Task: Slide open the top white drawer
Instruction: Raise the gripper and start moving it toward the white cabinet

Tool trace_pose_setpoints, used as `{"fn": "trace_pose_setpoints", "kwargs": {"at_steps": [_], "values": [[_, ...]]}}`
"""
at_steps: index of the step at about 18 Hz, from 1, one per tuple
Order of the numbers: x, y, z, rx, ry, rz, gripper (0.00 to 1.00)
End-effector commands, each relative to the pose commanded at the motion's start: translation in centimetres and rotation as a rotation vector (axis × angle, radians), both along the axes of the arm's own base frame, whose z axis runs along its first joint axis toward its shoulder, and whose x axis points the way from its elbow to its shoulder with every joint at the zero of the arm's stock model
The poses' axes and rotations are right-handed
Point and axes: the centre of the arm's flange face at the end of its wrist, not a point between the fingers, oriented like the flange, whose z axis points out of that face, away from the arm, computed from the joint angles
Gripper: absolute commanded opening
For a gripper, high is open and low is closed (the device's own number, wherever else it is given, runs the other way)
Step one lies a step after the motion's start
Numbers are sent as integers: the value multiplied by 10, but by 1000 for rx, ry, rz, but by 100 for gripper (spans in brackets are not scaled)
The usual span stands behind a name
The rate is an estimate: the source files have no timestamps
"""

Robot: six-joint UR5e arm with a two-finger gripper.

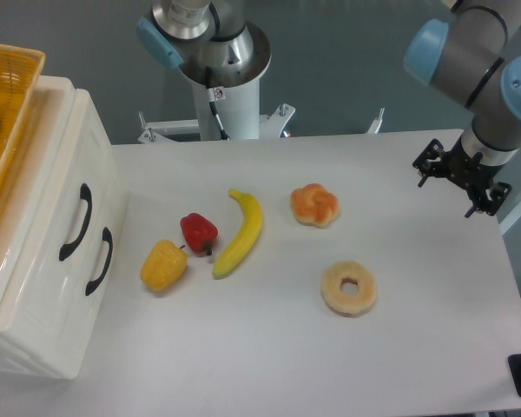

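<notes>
At the far left a yellow wicker basket [9, 104] sits on top of a white cabinet [35, 339]. The top white drawer [56, 174] is in the cabinet's front, and it looks shut. It has a black curved handle [75, 222], with the lower white drawer's matching handle [98, 261] just beside it. The drawer looks stiff, smooth and slippery, so the handle is the best place to hook or pinch. It should slide, not lift.

Next, on the worktop [243, 347], lie a yellow pepper [163, 266], a red pepper [199, 233], a banana [240, 233], a bun [315, 205] and a donut [348, 287].

At the far right the hand [461, 176] hangs over the worktop's edge, well apart from the drawer. It holds nothing. It is fully open.
</notes>
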Motion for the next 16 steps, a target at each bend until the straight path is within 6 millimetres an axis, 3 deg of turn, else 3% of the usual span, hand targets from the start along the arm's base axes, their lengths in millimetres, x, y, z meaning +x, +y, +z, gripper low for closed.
{"fn": "trace_pose_setpoints", "kwargs": {"at_steps": [9, 16], "values": [[9, -1, -1, 5, 7, 0, 100], [24, -6, -17, 22, 86, 3, 100]]}}
